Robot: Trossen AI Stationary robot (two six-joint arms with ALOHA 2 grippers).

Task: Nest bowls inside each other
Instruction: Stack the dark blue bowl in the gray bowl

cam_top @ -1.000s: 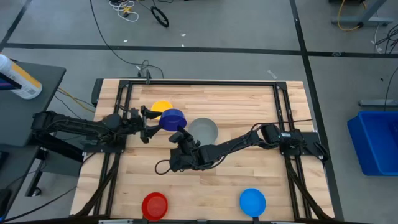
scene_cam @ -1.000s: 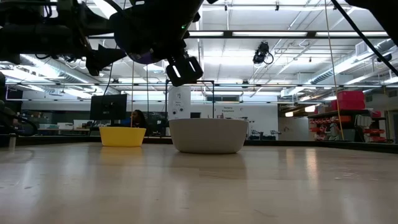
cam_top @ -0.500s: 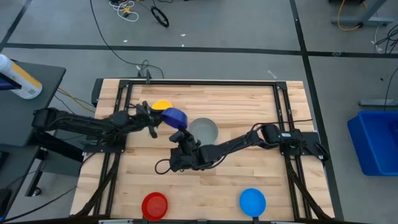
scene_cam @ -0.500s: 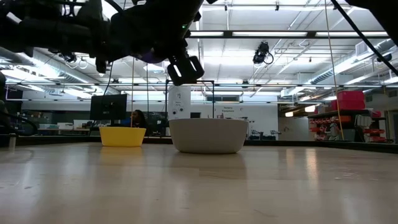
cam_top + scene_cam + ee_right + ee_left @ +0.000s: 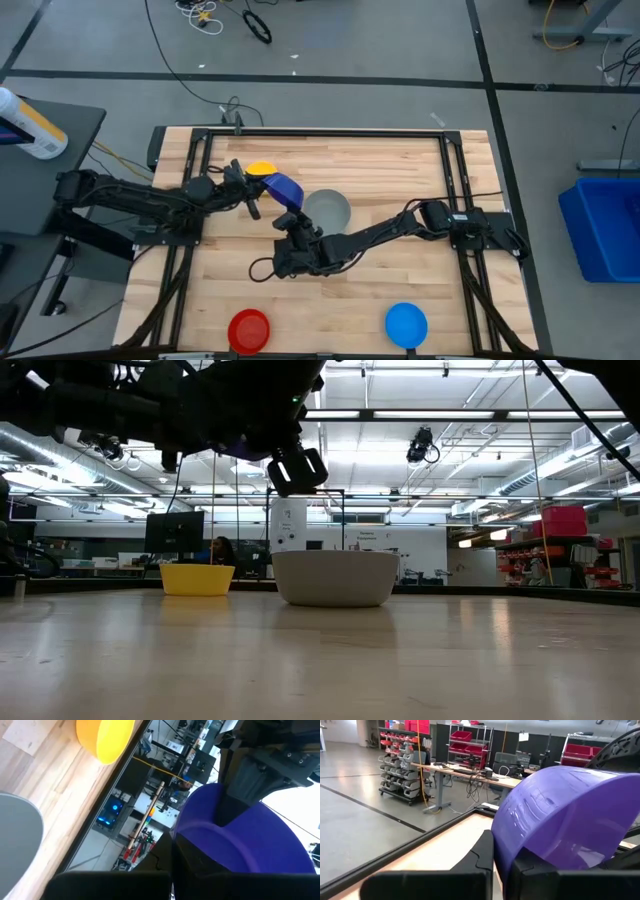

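Note:
The dark blue bowl [image 5: 283, 187] hangs tilted in the air between the yellow bowl [image 5: 260, 169] and the grey bowl [image 5: 328, 210], both of which stand on their bases on the table. My left gripper [image 5: 258, 194] reaches in from the table's left and is shut on the dark blue bowl. My right gripper [image 5: 290, 213] comes from the right and near side and is shut on the same bowl. In the left wrist view the dark blue bowl [image 5: 565, 815] fills the space in front of the fingers. My left gripper pinches the dark blue bowl's wall at the rim [image 5: 507, 855] between its two fingers, on the bowl's left side. The fingers come in level from the table's left. The bowl is tilted and clear of the table. My right gripper holds the dark blue bowl by its rim [image 5: 200, 837] on the side toward the table's near edge. Its own fingers hide the exact place of contact. The bowl stands tilted in front of the fingers, lifted clear.
A red bowl [image 5: 249, 329] and a bright light blue bowl [image 5: 406, 323] sit near the table's front edge. A black frame [image 5: 300, 133] runs around the wooden tabletop. The yellow bowl [image 5: 197, 579] and grey bowl [image 5: 335, 577] stand close together below the grippers.
My left gripper has moved toward the table's right, onto the dark blue bowl, rolled a little and shut on its rim. The bowl, round and level from above a second ago, has tipped. My right gripper has kept still, shut on the bowl.

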